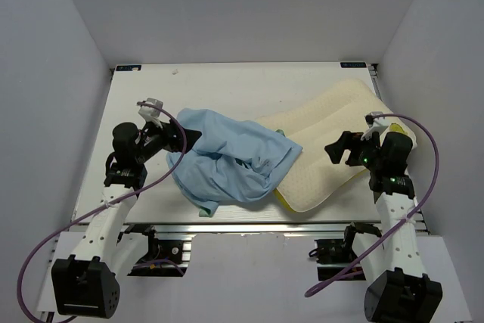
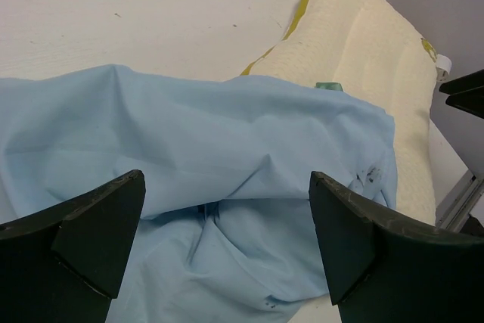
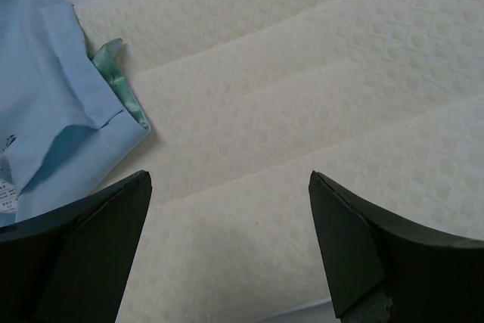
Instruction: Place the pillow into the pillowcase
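The cream pillow (image 1: 333, 138) lies diagonally on the right half of the table. The light blue pillowcase (image 1: 227, 158) lies crumpled at the middle, its right edge over the pillow's left end. My left gripper (image 1: 189, 140) is open at the pillowcase's left edge; in the left wrist view its jaws stand wide over blue folds (image 2: 227, 187), the pillow (image 2: 378, 58) beyond. My right gripper (image 1: 338, 149) is open above the pillow's middle; the right wrist view shows dotted foam (image 3: 302, 111) between the jaws and the pillowcase edge (image 3: 53, 111) with a sea-green strip at left.
The white table (image 1: 219, 88) is walled by grey panels on left, back and right. Its front edge has a metal rail (image 1: 249, 228). The pillow's right end hangs past the table's right edge.
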You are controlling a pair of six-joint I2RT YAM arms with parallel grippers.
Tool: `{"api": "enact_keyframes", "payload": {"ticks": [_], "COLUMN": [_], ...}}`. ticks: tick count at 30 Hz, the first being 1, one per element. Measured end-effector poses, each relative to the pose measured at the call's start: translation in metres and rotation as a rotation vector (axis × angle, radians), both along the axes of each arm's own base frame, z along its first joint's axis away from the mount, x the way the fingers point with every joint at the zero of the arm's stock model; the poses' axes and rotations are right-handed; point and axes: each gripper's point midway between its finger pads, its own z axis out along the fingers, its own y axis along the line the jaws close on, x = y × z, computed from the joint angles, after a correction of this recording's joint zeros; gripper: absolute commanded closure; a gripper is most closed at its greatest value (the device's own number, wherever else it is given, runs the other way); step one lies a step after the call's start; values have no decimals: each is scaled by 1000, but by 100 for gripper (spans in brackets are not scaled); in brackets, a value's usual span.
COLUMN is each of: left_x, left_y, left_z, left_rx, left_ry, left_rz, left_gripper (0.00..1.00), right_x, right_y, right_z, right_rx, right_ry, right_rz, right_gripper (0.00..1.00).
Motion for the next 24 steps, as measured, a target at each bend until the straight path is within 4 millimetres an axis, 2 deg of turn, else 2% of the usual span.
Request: {"api": "enact_keyframes", "payload": {"ticks": [3,7,8,12,19,22,24], "left_x": [-1,-3,-4,-7,-6,-2,7], "left_y": [-3,-10,-13,-26,-64,-83,-99], "left_z": [2,2,0,-9,-42,-40,-30], "left_rx": [-5,-11,-10,7,172,267,326], "left_ry": [-12,-16,-11,9,115,115,95], "left_rz": [-24,-65,-75,-111,-124,-118,-111], "left_gripper": [3,10,16,30,25,24,24], "right_x": [-3,-20,-25,-45,-51,-48,-46], "right_y": [3,22,28,45,48,45,42], "right_z": [6,10,10,4,4,4,2], "right_rx": [-27,-86,-99,-117,-139,-151,-157], "right_ry": [-44,-124,-148,-199,-237,-236,-227], "right_rz": [43,235,294,454,488,466,449], "right_gripper": [11,11,11,11,11,11,11]}}
